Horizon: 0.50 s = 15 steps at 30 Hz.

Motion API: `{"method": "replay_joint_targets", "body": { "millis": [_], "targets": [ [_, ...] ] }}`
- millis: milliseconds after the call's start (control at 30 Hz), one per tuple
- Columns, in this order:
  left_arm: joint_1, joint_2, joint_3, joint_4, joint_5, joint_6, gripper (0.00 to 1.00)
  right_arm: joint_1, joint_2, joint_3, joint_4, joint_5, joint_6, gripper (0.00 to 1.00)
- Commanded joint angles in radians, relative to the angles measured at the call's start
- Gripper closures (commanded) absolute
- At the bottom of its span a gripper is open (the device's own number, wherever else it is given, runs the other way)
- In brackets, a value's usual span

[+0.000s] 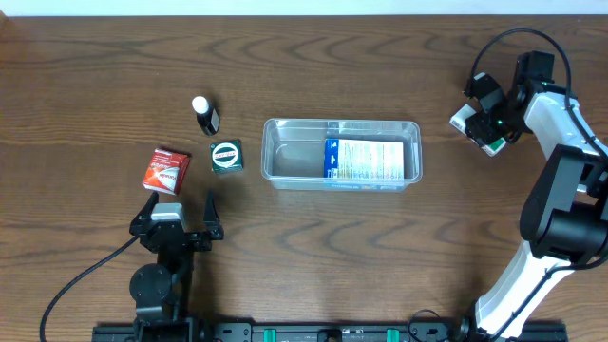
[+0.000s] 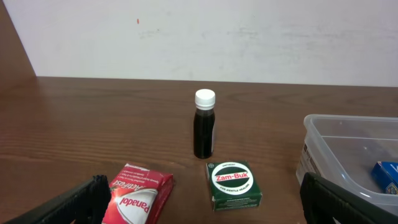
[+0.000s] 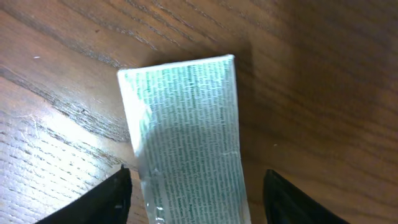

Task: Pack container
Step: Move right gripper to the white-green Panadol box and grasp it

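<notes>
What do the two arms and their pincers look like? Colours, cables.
Left arm: all black, pale grey block behind the left pincer, black cable trailing from its base. Right arm: white shells, black joints, black cable looped above the wrist. Right pincer: black fingers, like the left's.

From the left wrist, the container (image 2: pixel 333 152) runs off the right edge; print on the pale box (image 3: pixel 186 130) is unreadable.

The container (image 1: pixel 285 157) lies in the middle, 1 box (image 1: pixel 369 160) flat in its right half; just left stands the Zam-Buk box (image 1: pixel 226 156), the bottle (image 1: pixel 204 115) behind it, the Panadol box (image 1: pixel 167 170) farther left; 1 far box (image 3: pixel 186 124) lies well right.
</notes>
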Motion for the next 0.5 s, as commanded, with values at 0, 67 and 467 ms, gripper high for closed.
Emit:
{"method": "replay_joint_targets", "body": {
  "millis": [0, 67, 467],
  "targets": [
    [0.005, 0.000, -0.017, -0.035, 0.015, 0.014, 0.02, -0.010, 0.016, 0.008, 0.000, -0.025, 0.009, 0.28],
    [0.005, 0.000, -0.017, -0.035, 0.015, 0.014, 0.02, -0.010, 0.016, 0.008, 0.000, -0.024, 0.008, 0.25],
    [0.005, 0.000, -0.017, -0.035, 0.015, 0.014, 0.02, -0.010, 0.044, 0.002, 0.023, -0.026, 0.010, 0.30]
  ]
}}
